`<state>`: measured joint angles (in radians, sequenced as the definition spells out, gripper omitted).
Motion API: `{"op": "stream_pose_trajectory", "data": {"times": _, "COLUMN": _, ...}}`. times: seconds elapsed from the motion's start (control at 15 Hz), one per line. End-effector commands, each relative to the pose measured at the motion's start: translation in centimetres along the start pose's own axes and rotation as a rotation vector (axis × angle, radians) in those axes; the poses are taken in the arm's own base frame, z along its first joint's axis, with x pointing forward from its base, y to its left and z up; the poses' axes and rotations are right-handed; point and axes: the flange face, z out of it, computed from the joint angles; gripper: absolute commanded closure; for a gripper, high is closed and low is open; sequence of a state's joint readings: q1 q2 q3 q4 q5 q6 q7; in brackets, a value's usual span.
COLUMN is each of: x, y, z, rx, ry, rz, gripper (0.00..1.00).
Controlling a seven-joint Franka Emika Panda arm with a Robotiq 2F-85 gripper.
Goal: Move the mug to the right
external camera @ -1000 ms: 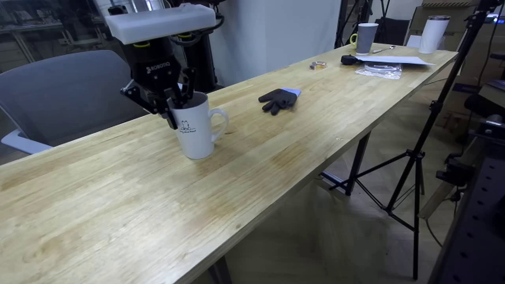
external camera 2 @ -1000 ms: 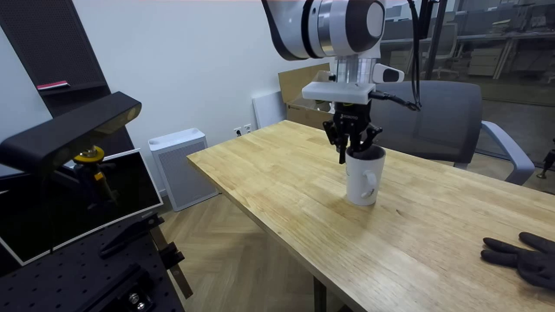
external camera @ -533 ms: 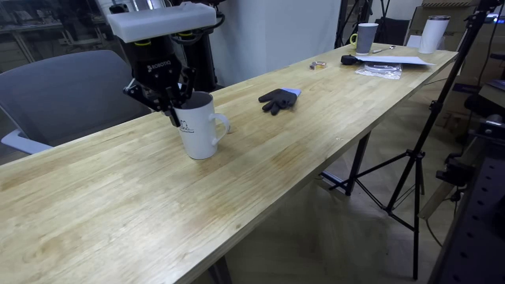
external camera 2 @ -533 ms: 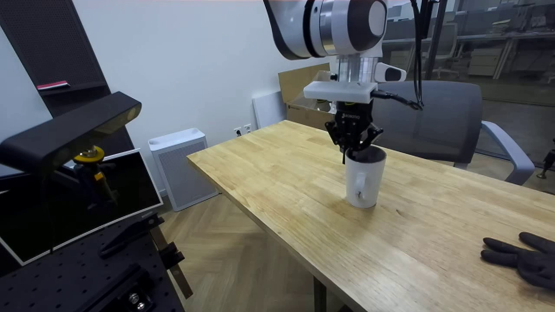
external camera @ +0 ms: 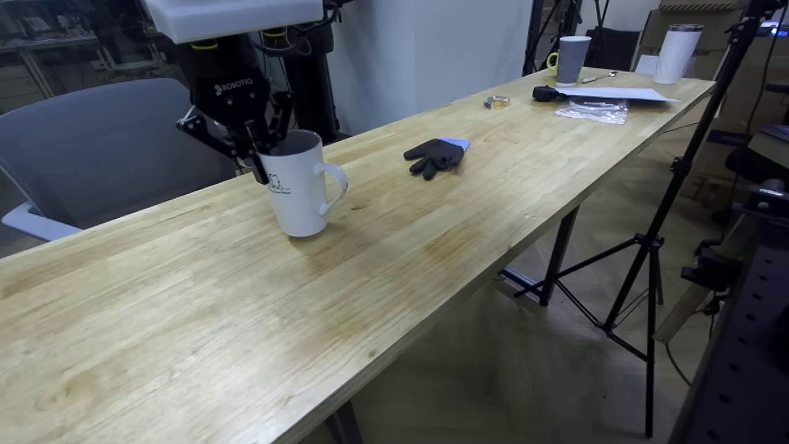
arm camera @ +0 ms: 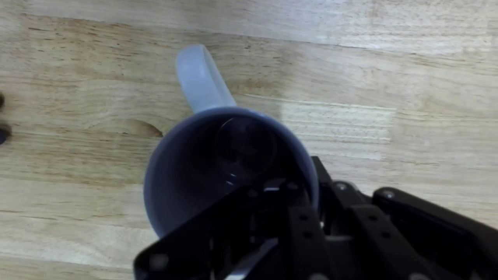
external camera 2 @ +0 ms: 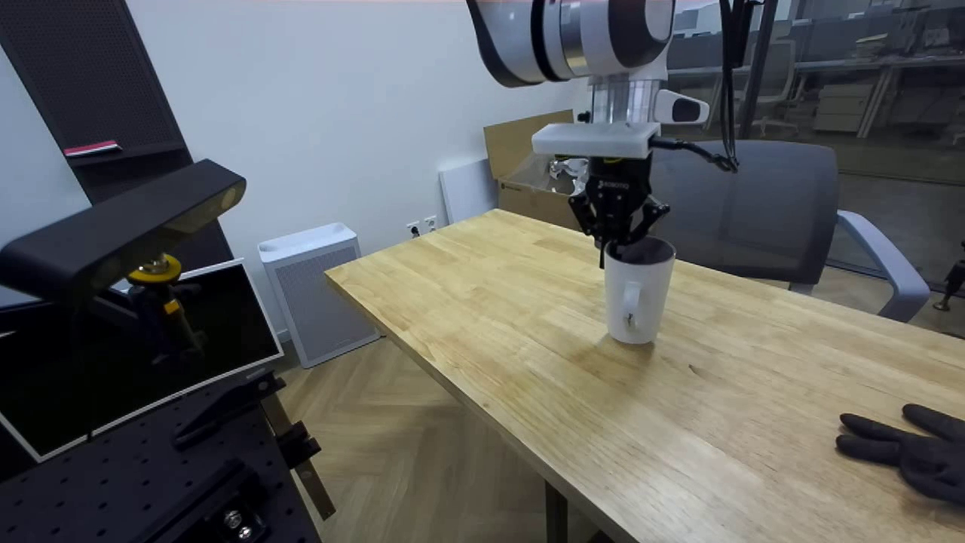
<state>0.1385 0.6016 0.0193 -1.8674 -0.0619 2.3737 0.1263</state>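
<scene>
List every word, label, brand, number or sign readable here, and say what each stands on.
"ROBOTIQ": on the black housing above the jaws, in both exterior views.
Mug: a line of lettering under the drawing, too small to read.
Far carton, behind the tumbler: letters too blurred to read surely.
Open carton: a mark, too small to read.
Nothing else can be read.

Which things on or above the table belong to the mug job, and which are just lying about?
Job:
white mug
gripper, clamped on the mug's rim

Just lying about:
black glove
gray cup
white tumbler
spoon
white sheet
clear plastic bag
</scene>
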Motion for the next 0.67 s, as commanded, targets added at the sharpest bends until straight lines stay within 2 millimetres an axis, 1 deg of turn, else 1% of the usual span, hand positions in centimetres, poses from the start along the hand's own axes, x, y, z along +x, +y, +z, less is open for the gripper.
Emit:
{"op": "stream_pose_trajectory", "data": {"times": 0.0, "x": 0.6, "y": -0.5, "z": -3.1, "rx": -0.015, "ry": 0.011, "rz": 0.000, "gripper": 0.98}}
{"op": "stream_pose_trajectory", "data": {"times": 0.13, "x": 0.8, "y": -0.8, "z": -3.7, "rx": -0.016, "ry": 0.014, "rz": -0.002, "gripper": 0.98}}
{"op": "stream_pose_trajectory", "data": {"times": 0.33, "x": 0.8, "y": -0.8, "z": -4.2, "rx": -0.018, "ry": 0.017, "rz": -0.003, "gripper": 0.98}}
{"op": "stream_pose_trajectory", "data": {"times": 0.6, "x": 0.4, "y": 0.5, "z": -4.4, "rx": -0.032, "ry": 0.015, "rz": 0.015, "gripper": 0.98}}
